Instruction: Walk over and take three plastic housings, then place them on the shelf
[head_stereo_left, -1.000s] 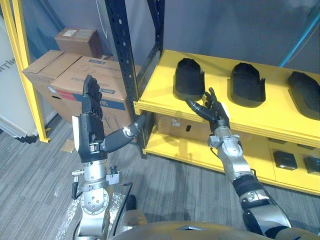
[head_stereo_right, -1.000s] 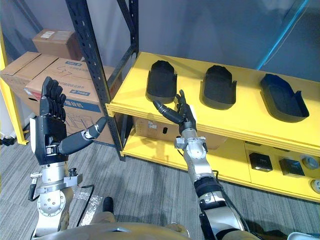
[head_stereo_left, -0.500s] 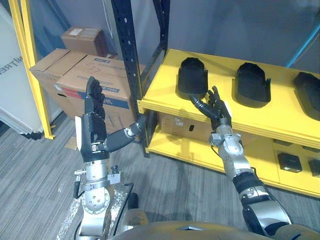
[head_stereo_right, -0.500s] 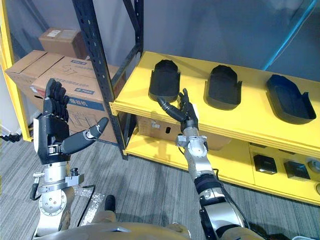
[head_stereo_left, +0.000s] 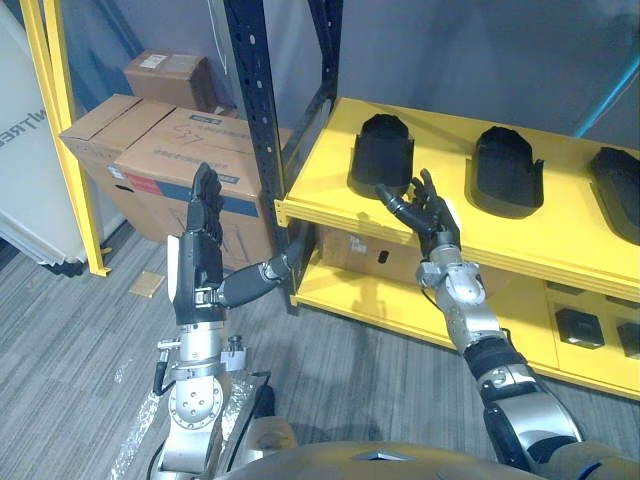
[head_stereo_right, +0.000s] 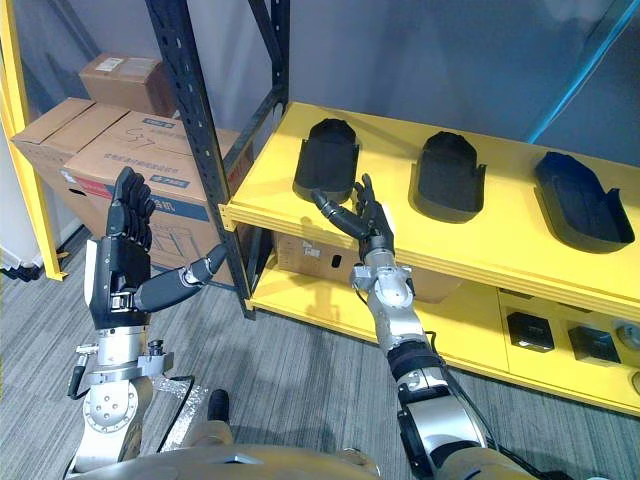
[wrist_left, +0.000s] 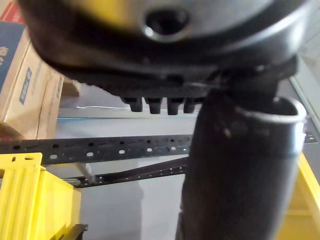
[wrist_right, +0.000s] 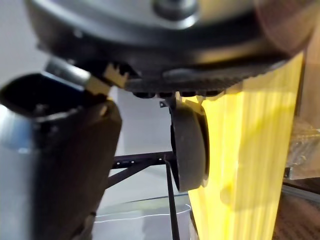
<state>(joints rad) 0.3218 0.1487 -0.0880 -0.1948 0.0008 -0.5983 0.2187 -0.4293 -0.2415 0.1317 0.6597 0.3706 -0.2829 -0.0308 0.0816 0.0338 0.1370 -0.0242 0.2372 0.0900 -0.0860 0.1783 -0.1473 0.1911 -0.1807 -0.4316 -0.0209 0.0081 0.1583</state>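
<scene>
Lying on shelf (head_stereo_right: 480, 243), housings (head_stereo_right: 327, 160) long axes front-to-back, rounded ends rearward

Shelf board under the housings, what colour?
Yellow; the shelf board shows best in the right eye view.

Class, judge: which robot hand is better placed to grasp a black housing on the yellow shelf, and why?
Right, likely. The right hand hovers open close to the leftmost housing; the left hand is raised open left of the shelf post.
</scene>
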